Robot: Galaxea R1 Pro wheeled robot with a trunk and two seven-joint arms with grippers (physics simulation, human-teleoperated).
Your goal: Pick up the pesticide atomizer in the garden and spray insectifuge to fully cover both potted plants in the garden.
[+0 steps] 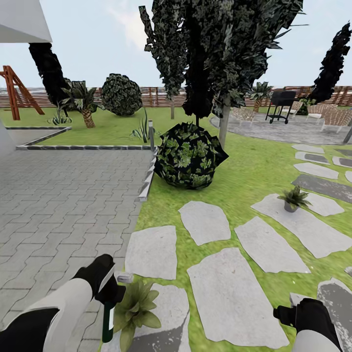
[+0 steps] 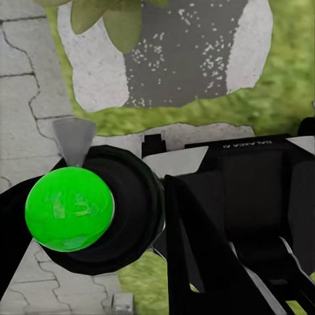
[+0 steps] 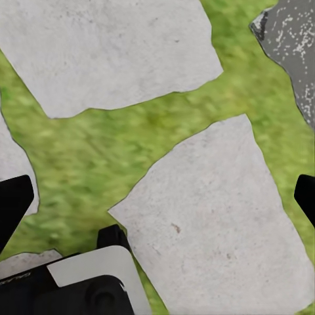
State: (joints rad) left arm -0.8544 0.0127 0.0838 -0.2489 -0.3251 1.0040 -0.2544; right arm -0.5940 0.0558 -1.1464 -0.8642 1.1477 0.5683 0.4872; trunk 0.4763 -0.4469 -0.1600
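Note:
My left gripper [image 1: 109, 292] is shut on the pesticide atomizer [image 1: 107, 321], a dark green bottle hanging upright at the bottom left with its pale trigger head [image 1: 124, 277] at the top. In the left wrist view the atomizer [image 2: 69, 209] shows end-on as a bright green disc. One potted plant [image 1: 135, 309] sits just right of the bottle on a stepping stone; its leaves [image 2: 111, 20] also show in the left wrist view. The other potted plant [image 1: 294, 198] stands on a stone far to the right. My right gripper [image 3: 157, 200] hangs open over grass and stones.
A big dark round bush [image 1: 188, 155] and a tree trunk [image 1: 224, 126] stand ahead. Grey paving [image 1: 63, 205] lies to the left behind a kerb [image 1: 146, 178]. Stepping stones [image 1: 232, 293] cross the lawn. A barbecue [image 1: 281, 103] and the wooden fence [image 1: 156, 98] are far back.

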